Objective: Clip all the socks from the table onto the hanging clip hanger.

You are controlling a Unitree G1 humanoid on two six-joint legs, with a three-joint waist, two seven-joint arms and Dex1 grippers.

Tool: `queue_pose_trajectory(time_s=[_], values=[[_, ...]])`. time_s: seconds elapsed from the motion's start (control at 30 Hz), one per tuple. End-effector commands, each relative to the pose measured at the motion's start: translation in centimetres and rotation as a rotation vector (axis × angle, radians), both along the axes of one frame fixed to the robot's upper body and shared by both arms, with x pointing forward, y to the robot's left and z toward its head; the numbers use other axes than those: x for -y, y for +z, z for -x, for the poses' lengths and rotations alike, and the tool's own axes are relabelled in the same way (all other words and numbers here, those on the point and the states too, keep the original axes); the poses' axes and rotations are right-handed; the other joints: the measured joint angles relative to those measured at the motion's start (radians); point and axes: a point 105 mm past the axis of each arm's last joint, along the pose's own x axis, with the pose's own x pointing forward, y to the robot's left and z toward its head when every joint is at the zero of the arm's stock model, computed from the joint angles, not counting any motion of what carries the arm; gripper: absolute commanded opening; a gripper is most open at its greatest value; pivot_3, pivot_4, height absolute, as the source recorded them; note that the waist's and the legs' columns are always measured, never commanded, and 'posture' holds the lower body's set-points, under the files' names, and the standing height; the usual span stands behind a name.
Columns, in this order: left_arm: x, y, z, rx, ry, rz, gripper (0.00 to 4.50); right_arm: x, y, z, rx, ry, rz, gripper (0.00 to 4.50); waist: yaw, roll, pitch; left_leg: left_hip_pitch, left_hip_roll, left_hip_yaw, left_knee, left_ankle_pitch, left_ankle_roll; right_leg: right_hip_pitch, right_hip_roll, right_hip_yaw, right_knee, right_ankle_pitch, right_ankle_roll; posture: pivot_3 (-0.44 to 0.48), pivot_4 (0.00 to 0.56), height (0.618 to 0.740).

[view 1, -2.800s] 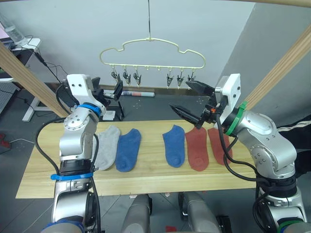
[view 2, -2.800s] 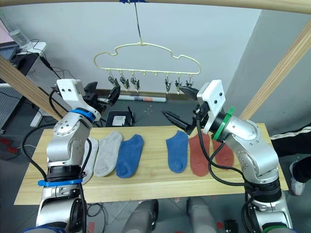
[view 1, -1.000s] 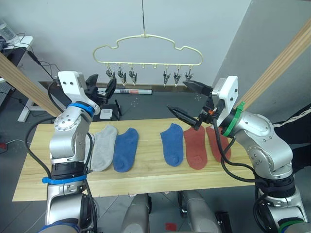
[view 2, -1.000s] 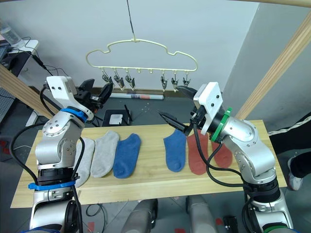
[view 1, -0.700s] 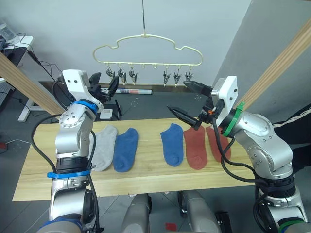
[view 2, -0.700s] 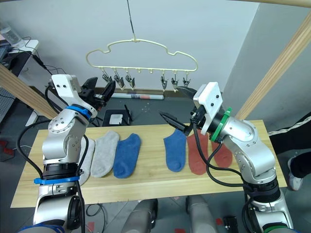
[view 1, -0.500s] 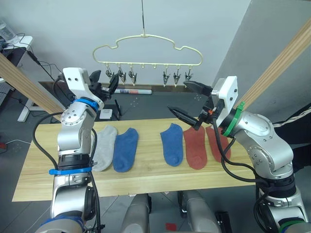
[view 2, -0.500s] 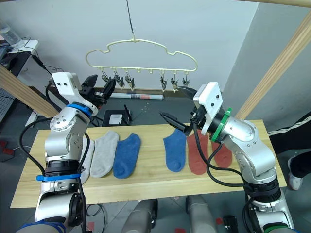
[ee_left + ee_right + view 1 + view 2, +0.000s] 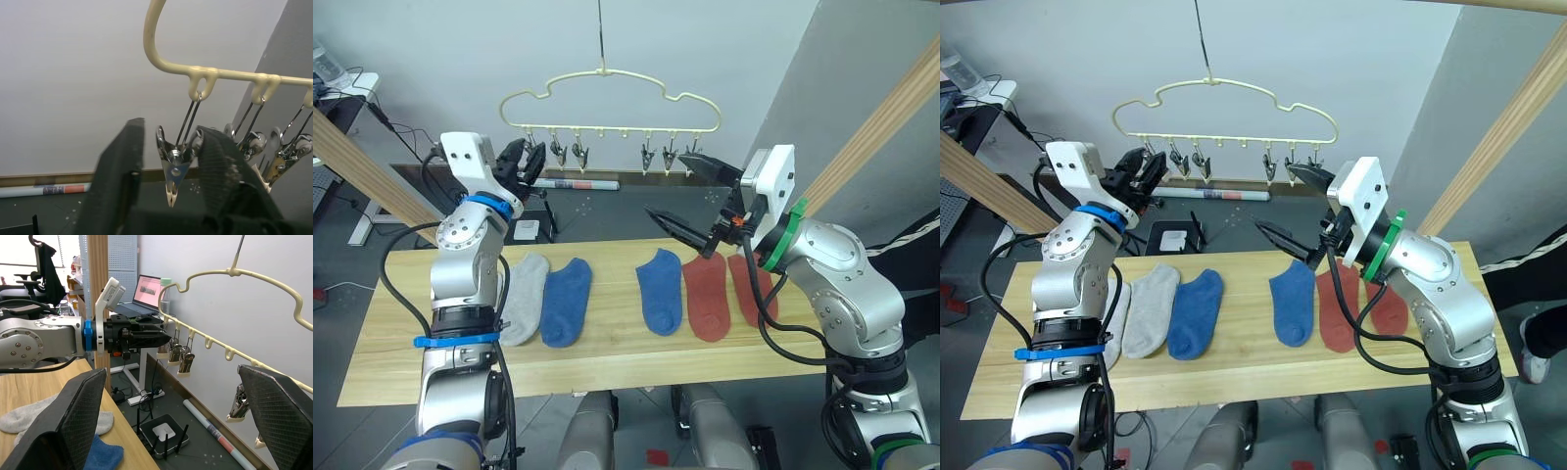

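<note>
1. All six socks (image 9: 1196,311) lie flat on the table (image 9: 1234,370), below the hanger (image 9: 1224,122); none is clipped yet.
2. The left gripper (image 9: 168,171), fingers parted, straddles the hanger's end clip (image 9: 172,164), empty.
3. The right gripper (image 9: 683,194) hangs spread wide near the hanger's other end, empty.

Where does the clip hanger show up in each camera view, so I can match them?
Left eye view: clip hanger hangs upper middle.
Right eye view: upper middle, slightly further left.
Left wrist view: close up, its bar end just beyond the fingers.
Right wrist view: seen slantwise, between the fingers.
Shared landmark: the left gripper at the hanger's end clip.
</note>
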Motion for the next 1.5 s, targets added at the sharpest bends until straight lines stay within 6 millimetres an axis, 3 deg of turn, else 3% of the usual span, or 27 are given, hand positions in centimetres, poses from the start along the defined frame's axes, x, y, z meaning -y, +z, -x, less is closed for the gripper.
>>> queue_pose_trajectory(time_s=[0.03,0.2,0.4,0.63,0.87,0.97,1.4,1.5], values=[[0.3,1.6,0.6,0.065,-0.018,-0.012,0.61,0.0,1.1,0.9,0.064,0.014,-0.012,4.5,0.0,0.0,0.0,0.0,0.0,0.0,0.0,0.0,0.0,0.0,0.0,0.0,0.0,0.0,0.0,-0.008,0.321,0.74],[0.4,1.6,0.8,0.067,-0.021,-0.018,0.09,0.0,0.9,0.9,0.06,0.013,-0.013,4.5,0.0,0.0,0.0,0.0,0.0,0.0,0.0,0.0,0.0,0.0,0.0,0.0,0.0,0.0,0.0,-0.006,0.32,0.74],[0.4,2.1,1.1,0.046,-0.032,-0.042,0.09,0.0,0.5,0.8,0.049,0.003,-0.006,4.5,0.0,0.0,0.0,0.0,0.0,0.0,0.0,0.0,0.0,0.0,0.0,0.0,0.0,0.0,0.0,0.001,0.318,0.74],[1.1,2.0,1.9,-0.088,-0.149,-0.03,0.09,1.5,-1.4,-0.1,-0.009,-0.073,0.045,4.5,0.0,0.0,0.0,0.0,0.0,0.0,0.0,0.0,0.0,0.0,0.0,0.0,0.0,0.0,0.0,0.006,0.318,0.74],[2.2,1.8,3.5,-0.325,-0.35,0.064,0.09,5.6,-5.8,-2.6,-0.11,-0.253,0.175,4.5,0.0,-0.001,0.002,0.0,0.0,0.0,0.0,0.0,0.0,0.0,0.0,0.0,0.0,0.0,0.0,0.009,0.324,0.74],[2.1,1.8,3.8,-0.388,-0.391,0.112,0.09,8.5,-8.4,-4.7,-0.258,-0.41,0.182,4.5,-0.001,-0.001,0.002,0.001,0.0,0.001,0.0,0.0,0.0,0.0,0.0,0.0,0.001,0.0,0.0,0.01,0.323,0.74],[2.4,1.3,4.7,-0.439,-0.442,0.112,0.09,17.3,-16.5,-9.0,-0.74,-0.773,0.168,4.5,-0.001,-0.001,0.004,0.001,0.0,0.003,0.0,0.001,-0.001,0.0,0.0,0.002,0.001,0.0,0.0,0.004,0.332,0.74],[2.4,1.2,4.7,-0.436,-0.444,0.114,0.09,18.2,-17.9,-9.3,-0.845,-0.788,0.159,4.5,-0.001,-0.001,0.005,0.0,0.0,0.003,0.0,0.0,0.0,0.0,0.0,0.002,0.001,0.0,0.0,0.005,0.337,0.74]])
